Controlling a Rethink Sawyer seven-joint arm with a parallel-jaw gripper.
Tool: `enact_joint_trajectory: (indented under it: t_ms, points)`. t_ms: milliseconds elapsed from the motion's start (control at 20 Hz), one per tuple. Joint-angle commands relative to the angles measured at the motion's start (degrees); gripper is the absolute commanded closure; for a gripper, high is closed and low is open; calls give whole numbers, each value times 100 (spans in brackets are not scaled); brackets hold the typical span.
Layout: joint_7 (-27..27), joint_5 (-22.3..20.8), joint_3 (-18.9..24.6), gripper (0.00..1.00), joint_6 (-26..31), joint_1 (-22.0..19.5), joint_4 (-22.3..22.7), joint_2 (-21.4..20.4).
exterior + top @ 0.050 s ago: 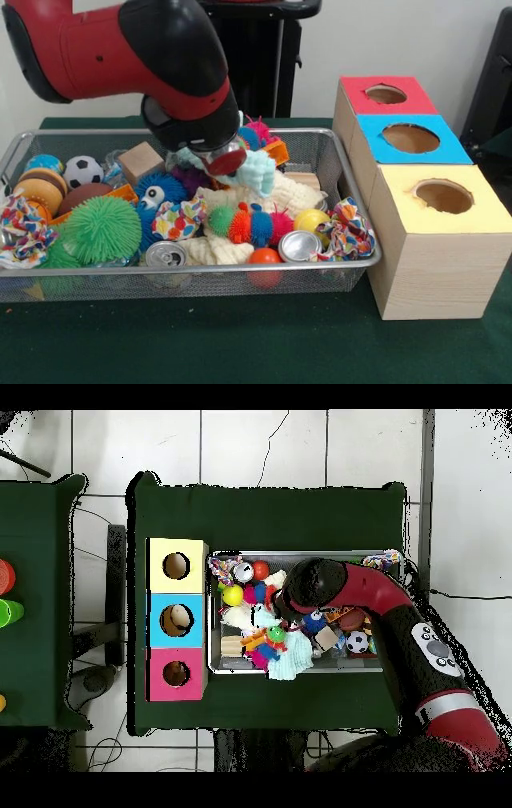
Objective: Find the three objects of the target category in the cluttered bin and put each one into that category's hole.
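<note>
We see a green-clothed counter on white floor tiles, wire bin crammed with toys, three-hole box beside it, gripper low over the clutter, fingers' state we cannot tell

The arm is red and black. The 3 box tops are red, blue and yellow over pale wood. In the silver mesh bin lie a green spiky ball, a black-and-white football, a rainbow-banded fuzzy caterpillar, an orange ball and multicoloured patterned cloth, on a dark green table
</note>
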Motion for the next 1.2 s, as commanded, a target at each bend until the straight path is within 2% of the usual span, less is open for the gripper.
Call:
enact_joint_trajectory:
  t_ms: [50,400,600,700,750,850,1200]
  points:
    - [-1122,-469,411,100,824,128,-1672,917]
    - [-1365,-672,522,100,1407,282,-2935,1632]
    - [-1517,-778,576,100,1607,291,-3271,1804]
    - [-1539,-810,591,100,1582,235,-3213,1797]
    - [-1493,-806,587,100,1490,179,-3001,1689]
    - [-1471,-831,591,100,1416,126,-2882,1638]
    - [-1368,-813,545,100,1304,21,-2613,1529]
